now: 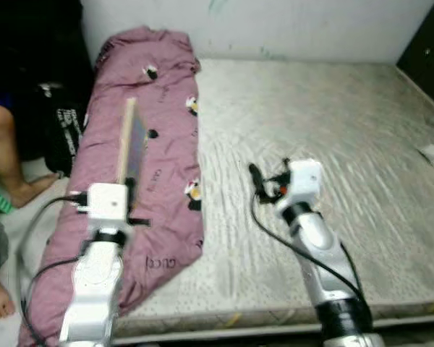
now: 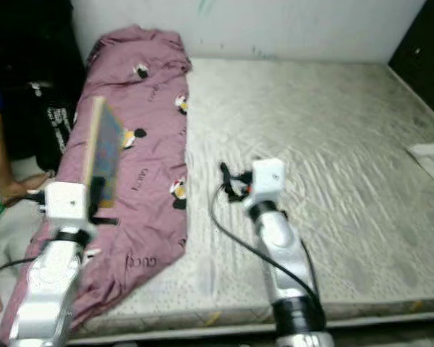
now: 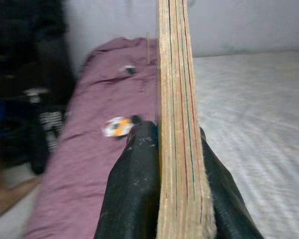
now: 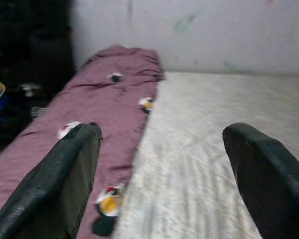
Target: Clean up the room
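We face a bare mattress (image 1: 325, 144) against a pale wall (image 1: 275, 25), a mauve quilt (image 1: 155, 108) along its left side. Left gripper (image 3: 177, 164), over the quilt: jaws clenched on an upright book (image 1: 130, 141). Right gripper (image 4: 162, 169), above the mattress: jaws wide apart, holding nothing.

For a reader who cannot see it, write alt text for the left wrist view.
The left gripper is shut on a thick-paged board book, seen edge-on with its layers showing, one black finger on each side. Beyond lies a mauve quilt with small cartoon prints, beside a pale mattress and a white wall.
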Tool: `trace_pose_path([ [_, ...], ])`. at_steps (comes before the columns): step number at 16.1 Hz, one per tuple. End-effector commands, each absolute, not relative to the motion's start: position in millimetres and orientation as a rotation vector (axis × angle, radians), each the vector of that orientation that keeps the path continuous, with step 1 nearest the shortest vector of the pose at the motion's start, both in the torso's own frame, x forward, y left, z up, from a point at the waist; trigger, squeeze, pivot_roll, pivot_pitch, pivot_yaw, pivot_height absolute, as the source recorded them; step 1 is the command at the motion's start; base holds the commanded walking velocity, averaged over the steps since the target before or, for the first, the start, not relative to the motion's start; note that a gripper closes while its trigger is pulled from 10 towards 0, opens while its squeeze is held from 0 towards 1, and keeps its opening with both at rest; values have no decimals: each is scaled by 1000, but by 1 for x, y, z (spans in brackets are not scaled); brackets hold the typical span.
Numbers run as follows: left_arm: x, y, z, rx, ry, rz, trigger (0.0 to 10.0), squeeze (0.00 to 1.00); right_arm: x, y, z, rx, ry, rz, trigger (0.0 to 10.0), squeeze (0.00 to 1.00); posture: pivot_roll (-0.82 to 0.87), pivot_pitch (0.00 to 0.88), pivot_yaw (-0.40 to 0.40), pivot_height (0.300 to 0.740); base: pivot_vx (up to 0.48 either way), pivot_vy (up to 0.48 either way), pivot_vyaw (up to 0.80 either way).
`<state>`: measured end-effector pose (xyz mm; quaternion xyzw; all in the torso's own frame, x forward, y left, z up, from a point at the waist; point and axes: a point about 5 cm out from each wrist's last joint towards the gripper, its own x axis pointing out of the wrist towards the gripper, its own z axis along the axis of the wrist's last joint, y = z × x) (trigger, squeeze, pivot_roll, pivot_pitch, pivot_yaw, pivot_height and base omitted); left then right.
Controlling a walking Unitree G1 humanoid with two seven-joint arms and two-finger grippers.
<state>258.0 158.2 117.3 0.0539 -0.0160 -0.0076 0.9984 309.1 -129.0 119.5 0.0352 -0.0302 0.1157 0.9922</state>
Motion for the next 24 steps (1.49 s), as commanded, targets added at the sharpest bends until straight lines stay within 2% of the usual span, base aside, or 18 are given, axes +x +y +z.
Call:
trace_pose_path([
  [1,256,155,123,90,-68,-25,10000,0,309,-131,117,72,-43,215,10000,0,4,0,-34,740,0,0,0],
  [17,258,155,125,50,-73,-25,10000,0,305,-136,115,25,-13,209,10000,0,-16,0,-53,740,0,-345,0],
  [24,259,155,124,31,-72,-13,10000,0,305,-136,115,10,-5,222,10000,0,-22,0,-65,740,0,-364,504],
])
